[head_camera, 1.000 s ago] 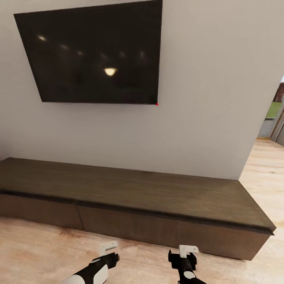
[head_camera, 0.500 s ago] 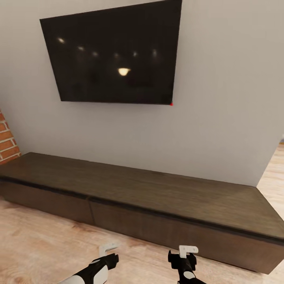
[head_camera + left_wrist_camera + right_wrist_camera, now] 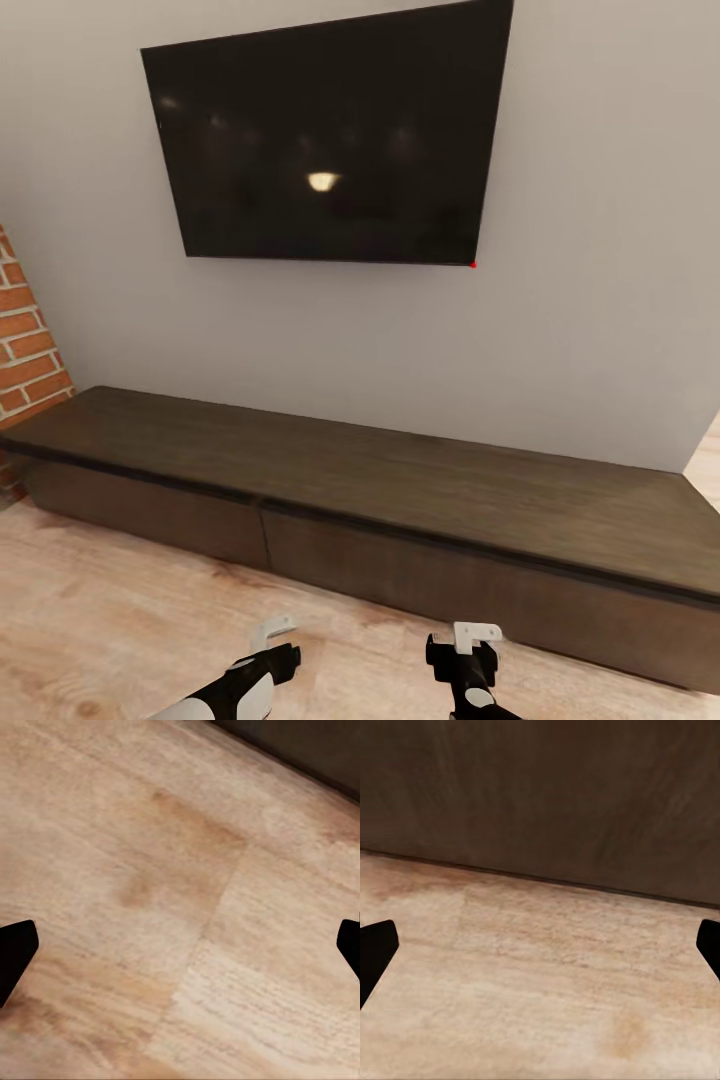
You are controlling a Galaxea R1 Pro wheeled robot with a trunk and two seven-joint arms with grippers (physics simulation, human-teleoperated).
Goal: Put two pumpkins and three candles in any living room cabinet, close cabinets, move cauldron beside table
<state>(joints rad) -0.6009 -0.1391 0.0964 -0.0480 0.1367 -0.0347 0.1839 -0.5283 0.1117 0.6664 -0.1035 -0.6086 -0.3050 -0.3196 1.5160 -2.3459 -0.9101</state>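
The cabinet (image 3: 380,490) is dark matt wood with fine grain. The floor (image 3: 110,620) is pale, smooth wood planks. The TV (image 3: 330,150) screen is glossy black; the chimney (image 3: 25,340) is rough red brick.

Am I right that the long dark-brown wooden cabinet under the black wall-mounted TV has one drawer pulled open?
Not quite: in the head view, the long dark-brown wooden cabinet under the black wall-mounted TV has both visible drawer fronts shut flush.

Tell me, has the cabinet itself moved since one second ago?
No. The cabinet keeps its place under the TV and against the wall; the whole picture slid right together, so the camera turned left.
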